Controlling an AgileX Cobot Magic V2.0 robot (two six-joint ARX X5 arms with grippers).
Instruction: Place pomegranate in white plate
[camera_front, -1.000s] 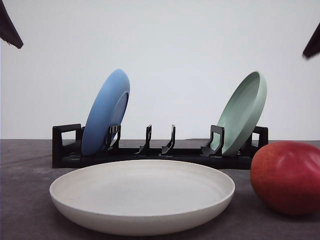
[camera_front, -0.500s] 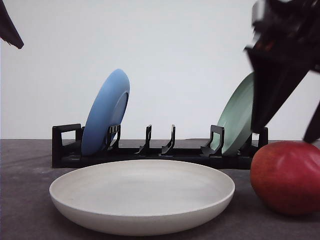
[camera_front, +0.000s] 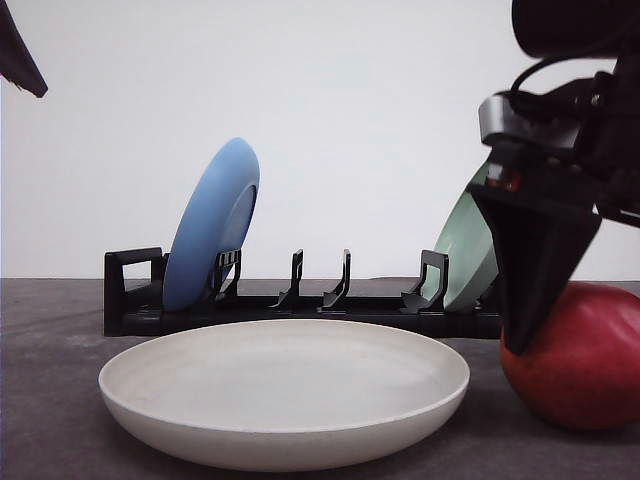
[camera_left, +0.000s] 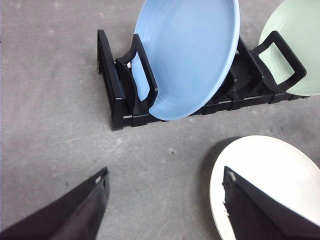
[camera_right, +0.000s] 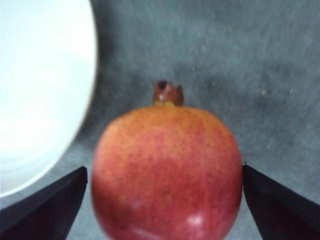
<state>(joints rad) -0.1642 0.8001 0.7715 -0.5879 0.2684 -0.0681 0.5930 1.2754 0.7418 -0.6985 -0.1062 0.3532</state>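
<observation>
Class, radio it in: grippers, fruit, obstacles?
Right gripper open, straddling pomegranate on table. Left gripper open, empty. White plate empty beside fruit; nothing between.

Red-orange pomegranate (camera_right: 167, 170), off-white plate (camera_front: 284, 392), blue plate (camera_front: 212, 223), pale green plate (camera_front: 468, 250), black rack (camera_front: 300, 300).

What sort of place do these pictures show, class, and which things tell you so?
Probably a staged tabletop test set-up, not a real kitchen: a bare white backdrop, a grey table, a black dish rack holding two plates, and the right gripper straddling a pomegranate.
</observation>
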